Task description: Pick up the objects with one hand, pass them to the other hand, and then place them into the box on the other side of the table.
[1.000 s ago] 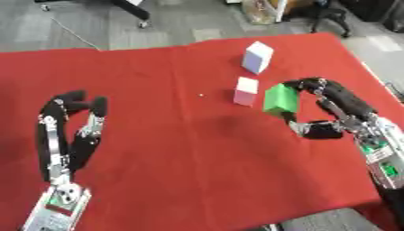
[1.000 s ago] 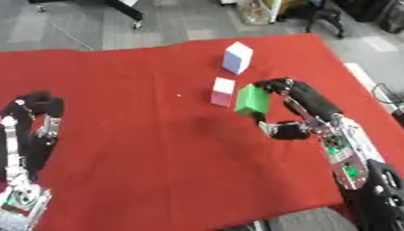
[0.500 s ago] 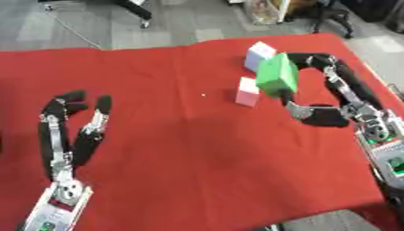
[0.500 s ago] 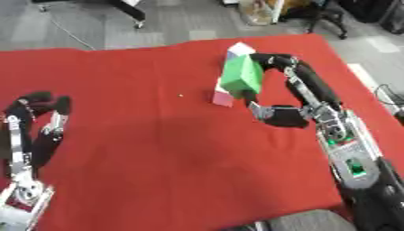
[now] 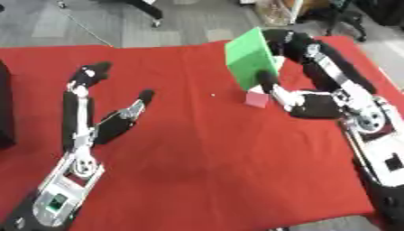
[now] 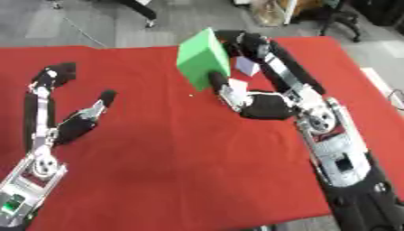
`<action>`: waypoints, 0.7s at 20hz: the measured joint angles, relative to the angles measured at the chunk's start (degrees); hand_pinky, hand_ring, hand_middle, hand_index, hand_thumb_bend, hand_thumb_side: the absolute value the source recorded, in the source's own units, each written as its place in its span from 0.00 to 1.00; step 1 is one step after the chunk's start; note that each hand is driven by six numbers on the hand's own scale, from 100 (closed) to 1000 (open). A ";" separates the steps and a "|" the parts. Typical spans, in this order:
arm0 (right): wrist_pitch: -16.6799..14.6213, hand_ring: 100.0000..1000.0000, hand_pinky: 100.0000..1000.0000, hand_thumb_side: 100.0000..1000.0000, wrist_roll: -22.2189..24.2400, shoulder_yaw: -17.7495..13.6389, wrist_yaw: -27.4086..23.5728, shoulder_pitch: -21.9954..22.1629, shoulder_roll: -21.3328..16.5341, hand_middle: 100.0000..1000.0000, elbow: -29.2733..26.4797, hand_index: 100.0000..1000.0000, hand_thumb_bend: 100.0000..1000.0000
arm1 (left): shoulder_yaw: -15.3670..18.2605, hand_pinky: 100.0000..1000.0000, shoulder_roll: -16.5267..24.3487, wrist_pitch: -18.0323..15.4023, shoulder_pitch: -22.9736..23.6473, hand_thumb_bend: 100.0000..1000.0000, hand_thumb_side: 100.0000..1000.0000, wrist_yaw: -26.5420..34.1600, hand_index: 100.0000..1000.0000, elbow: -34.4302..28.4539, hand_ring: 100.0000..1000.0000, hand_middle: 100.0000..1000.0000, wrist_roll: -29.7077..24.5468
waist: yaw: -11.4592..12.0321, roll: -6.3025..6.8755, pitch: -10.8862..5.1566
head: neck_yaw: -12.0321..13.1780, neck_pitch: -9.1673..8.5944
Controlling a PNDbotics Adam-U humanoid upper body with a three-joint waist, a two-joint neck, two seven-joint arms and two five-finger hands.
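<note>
I am holding the bright green block [image 6: 204, 58] aloft over the red cloth table [image 5: 205, 149], pinched between thumb and fingers of my right hand [image 6: 264, 104], its faces tilted, while my left hand [image 5: 98, 124] is waiting spread wide, well apart to the left.

Office or lab: chair bases [image 5: 142, 5], grey floor [image 5: 94, 27]

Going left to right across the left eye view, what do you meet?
Black box at the left edge → left hand, open → green block → right hand gripping it.
</note>
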 measured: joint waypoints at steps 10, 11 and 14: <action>9.36 0.61 0.73 0.52 3.15 3.82 -9.81 -1.86 4.82 0.21 2.50 0.64 0.00 | -1.65 0.82 3.13 -0.70 -3.57 0.90 0.32 -9.63 0.86 -10.47 0.77 0.78 -9.54 | -0.06 0.00 0.00 | -0.18 0.00; 10.27 0.61 0.73 0.52 3.45 3.94 -10.88 -2.14 5.02 0.21 2.23 0.64 0.00 | -1.77 0.82 3.49 -1.31 -3.90 0.90 0.32 -10.67 0.87 -11.49 0.77 0.79 -10.51 | -0.02 0.00 0.00 | -0.34 0.00; 13.14 0.61 0.73 0.52 4.04 4.35 -13.58 -2.41 5.11 0.21 1.59 0.64 0.00 | -2.51 0.83 3.90 -3.79 -4.06 0.91 0.31 -13.44 0.89 -14.06 0.79 0.80 -13.25 | -0.02 -0.01 0.00 | -0.67 0.00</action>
